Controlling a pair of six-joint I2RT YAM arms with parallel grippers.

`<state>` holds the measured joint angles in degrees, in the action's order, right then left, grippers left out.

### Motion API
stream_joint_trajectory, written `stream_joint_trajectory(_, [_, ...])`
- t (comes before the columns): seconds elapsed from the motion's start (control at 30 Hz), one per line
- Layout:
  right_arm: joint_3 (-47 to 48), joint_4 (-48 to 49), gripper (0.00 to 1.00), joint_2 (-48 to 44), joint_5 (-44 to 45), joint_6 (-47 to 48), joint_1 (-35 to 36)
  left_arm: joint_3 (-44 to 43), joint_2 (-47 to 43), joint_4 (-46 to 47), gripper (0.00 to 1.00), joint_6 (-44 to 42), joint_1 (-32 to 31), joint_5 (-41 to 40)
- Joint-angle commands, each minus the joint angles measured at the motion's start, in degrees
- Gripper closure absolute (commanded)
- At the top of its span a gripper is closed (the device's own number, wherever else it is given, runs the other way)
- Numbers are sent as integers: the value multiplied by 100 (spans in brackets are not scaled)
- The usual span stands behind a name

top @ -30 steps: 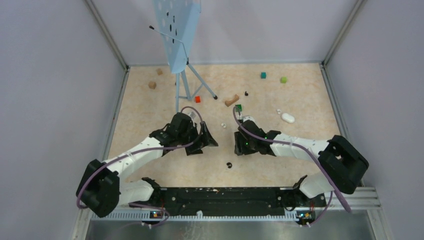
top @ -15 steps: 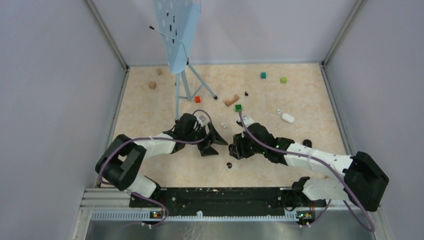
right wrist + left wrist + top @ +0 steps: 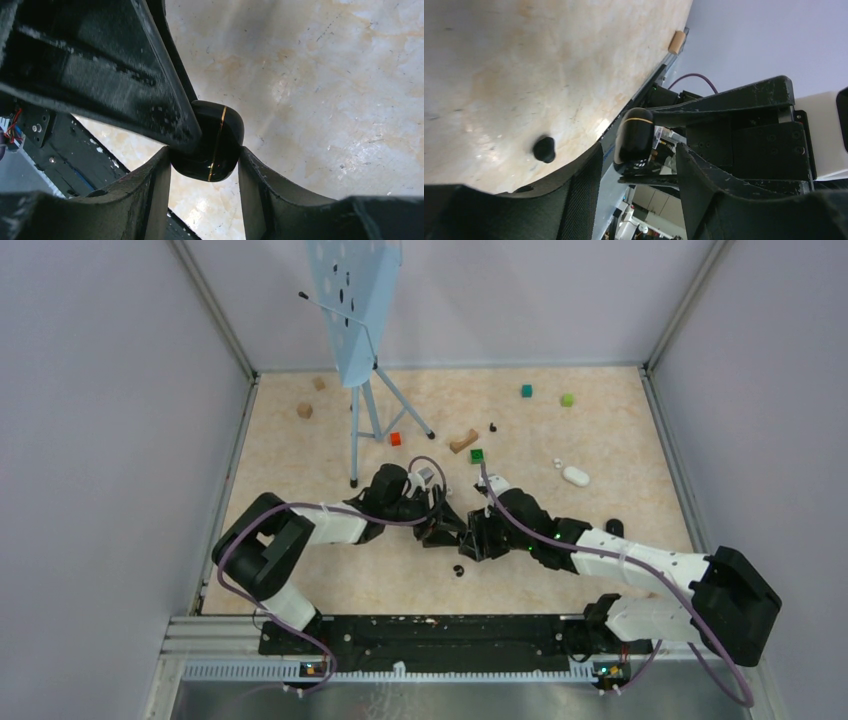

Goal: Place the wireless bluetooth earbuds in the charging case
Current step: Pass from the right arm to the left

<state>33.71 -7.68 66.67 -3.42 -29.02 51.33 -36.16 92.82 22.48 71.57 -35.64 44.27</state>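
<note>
- Your right hand [image 3: 204, 156] pinches the black charging case [image 3: 216, 135] by its sides, holding it over the desk [image 3: 325, 75]; hold that grip steady.
- Your left hand [image 3: 636, 150] is spread, with the case between its fingers and one finger seemingly against the shell. If the lid is the target, press gently beside the gold seam [image 3: 218, 140].
- The case looks shut; nothing goes in until it opens.
- One black earbud [image 3: 544, 149] lies loose on the desk nearby; avoid knocking it away.
</note>
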Motion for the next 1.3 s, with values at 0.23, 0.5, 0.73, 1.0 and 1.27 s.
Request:
stream_joint_trajectory(0.23, [17,389,63,-92,-34,-91,74,-299,127,517,60,-68,-237,346])
stream_joint_trajectory(0.5, [107,261,21,-76,19,-309,73,-375,68,331,95,-348,-226,337])
stream_joint_trajectory(0.73, [656,-549,9,-534,-148,-168,-47,-819,-208,-378,100,-1378,-42,695])
stream_joint_trajectory(1.0, [9,400,8,-1780,-1204,-1226,-1220,-930,-544,328,100,-1955,250,1979])
stream_joint_trajectory(1.27, [-934,2374,8,-1897,-2243,-2620,-1788,-1072,-995,604,100,-2005,254,2344])
